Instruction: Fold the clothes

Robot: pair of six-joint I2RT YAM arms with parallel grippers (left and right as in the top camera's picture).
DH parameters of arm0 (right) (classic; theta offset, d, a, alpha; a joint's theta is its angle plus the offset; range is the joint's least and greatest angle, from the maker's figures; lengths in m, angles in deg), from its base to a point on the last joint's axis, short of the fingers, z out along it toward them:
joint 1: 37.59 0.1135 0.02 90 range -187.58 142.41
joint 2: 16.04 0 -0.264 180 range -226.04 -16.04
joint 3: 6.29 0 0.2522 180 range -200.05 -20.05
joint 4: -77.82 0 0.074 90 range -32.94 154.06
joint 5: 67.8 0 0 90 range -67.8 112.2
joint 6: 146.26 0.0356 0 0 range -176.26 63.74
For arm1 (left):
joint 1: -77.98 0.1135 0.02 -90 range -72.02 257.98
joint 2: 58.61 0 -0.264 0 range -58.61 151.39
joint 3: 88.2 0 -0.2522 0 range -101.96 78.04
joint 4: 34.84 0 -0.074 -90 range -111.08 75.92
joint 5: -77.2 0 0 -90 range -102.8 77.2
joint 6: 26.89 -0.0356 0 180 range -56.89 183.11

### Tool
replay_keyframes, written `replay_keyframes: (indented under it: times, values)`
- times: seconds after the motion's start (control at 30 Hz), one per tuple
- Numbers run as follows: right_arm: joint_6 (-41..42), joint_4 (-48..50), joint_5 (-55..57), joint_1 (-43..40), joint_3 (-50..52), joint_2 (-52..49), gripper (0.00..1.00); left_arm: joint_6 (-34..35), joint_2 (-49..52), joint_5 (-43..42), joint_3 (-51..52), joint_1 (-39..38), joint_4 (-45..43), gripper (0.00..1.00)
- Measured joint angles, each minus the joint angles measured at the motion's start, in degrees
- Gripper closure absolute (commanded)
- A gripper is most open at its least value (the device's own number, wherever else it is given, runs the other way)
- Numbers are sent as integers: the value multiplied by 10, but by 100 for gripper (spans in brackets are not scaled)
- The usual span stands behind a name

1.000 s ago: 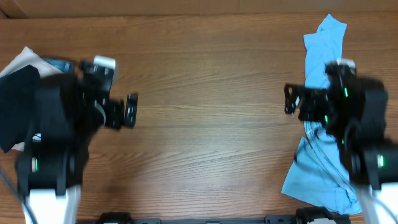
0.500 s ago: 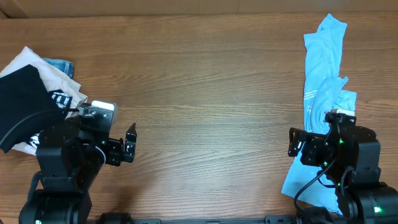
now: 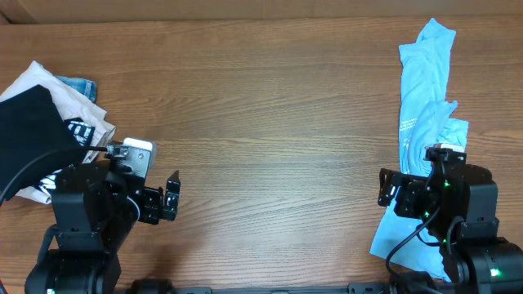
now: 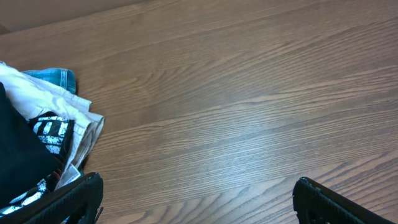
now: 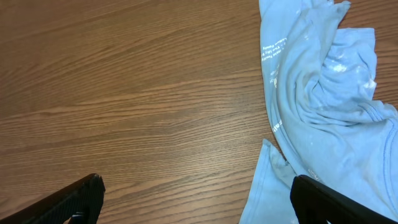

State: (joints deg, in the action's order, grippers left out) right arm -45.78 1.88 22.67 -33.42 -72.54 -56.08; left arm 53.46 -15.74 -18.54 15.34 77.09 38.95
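Observation:
The light blue T-shirt point(image 3: 425, 90) lies crumpled in a long strip down the right side of the table, and its folds fill the right of the right wrist view point(image 5: 323, 106). The black T-shirt point(image 3: 24, 139) lies at the far left on a pile, showing at the left edge of the left wrist view point(image 4: 15, 162). My left gripper point(image 3: 173, 196) is open over bare wood, just right of the pile point(image 4: 198, 180). My right gripper point(image 3: 382, 188) is open too, its right finger above the blue shirt's edge point(image 5: 198, 180). My right arm hides the shirt's lower part from overhead.
A white tee with black print point(image 3: 78, 122) lies under the black shirt, with a small denim piece point(image 3: 78, 86) behind it. The wooden table point(image 3: 270, 122) spans the view between the two arms.
Both arms have drawn back toward the near edge, uncovering the left pile and the middle of the blue shirt. Both grippers stay open.

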Motion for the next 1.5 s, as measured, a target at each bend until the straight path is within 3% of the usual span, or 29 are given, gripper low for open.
replay_keyframes:
  times: [0.3, 0.57, 0.8, 0.9, 1.2, 1.33, 1.5]
  values:
    - [0, 0, 0, 0, 13, 18, 0, 0, 0, 0, 0, 0, 0, 0]
    - [0, 35, 0, 0, 98, 163, 0, 0, 0, 0, 1, 0, 0, 0]
    - [0, 206, -1, 0, 254, 304, 0, 0, 0, 0, 2, 0, 0, 0]
    - [0, 327, -3, 0, 335, 354, 0, 0, 0, 0, 2, 0, 0, 0]
    - [-3, 646, -3, 0, 500, 393, 0, 0, 0, 0, 3, 0, 0, 0]
    - [-38, 654, -2, 0, 514, 394, 0, 0, 0, 0, 3, 0, 0, 0]
    - [-62, 569, -7, 4, 514, 393, 0, 0, 0, 0, 3, 0, 0, 0]
